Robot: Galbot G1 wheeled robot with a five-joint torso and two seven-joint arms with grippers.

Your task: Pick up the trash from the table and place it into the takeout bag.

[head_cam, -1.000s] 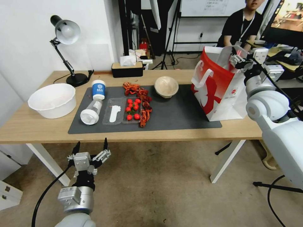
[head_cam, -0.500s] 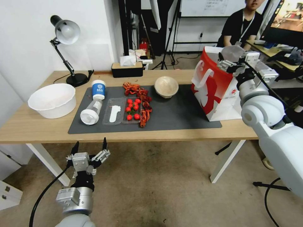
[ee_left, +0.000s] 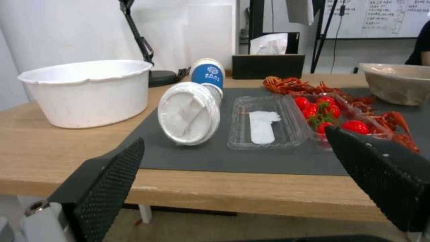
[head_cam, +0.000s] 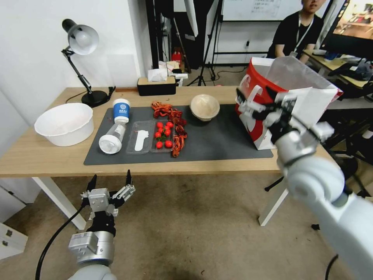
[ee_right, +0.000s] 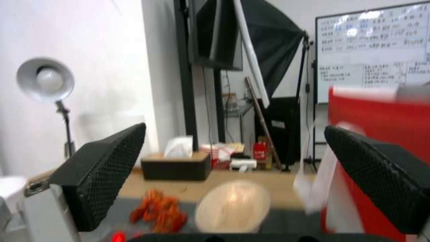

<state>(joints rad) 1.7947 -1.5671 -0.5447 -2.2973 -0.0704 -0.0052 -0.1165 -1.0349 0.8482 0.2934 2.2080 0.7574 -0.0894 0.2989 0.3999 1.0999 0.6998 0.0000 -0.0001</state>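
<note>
Head camera looks down across the table (head_cam: 46,155). Left wrist camera sits low at its near edge, facing far; right wrist camera shares the beige bowl (ee_right: 233,205).

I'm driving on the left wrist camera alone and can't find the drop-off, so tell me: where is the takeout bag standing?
Observer: The takeout bag stands upright, mouth open, at the right end of the table, beyond the beige bowl.
Operator: Where is the right gripper?
Observer: It is open and empty, beside the bag's red side that faces the bowl.
Operator: And my left one, is it over the table?
Observer: No. The left gripper hangs open below the table's near edge, over the floor.
</note>
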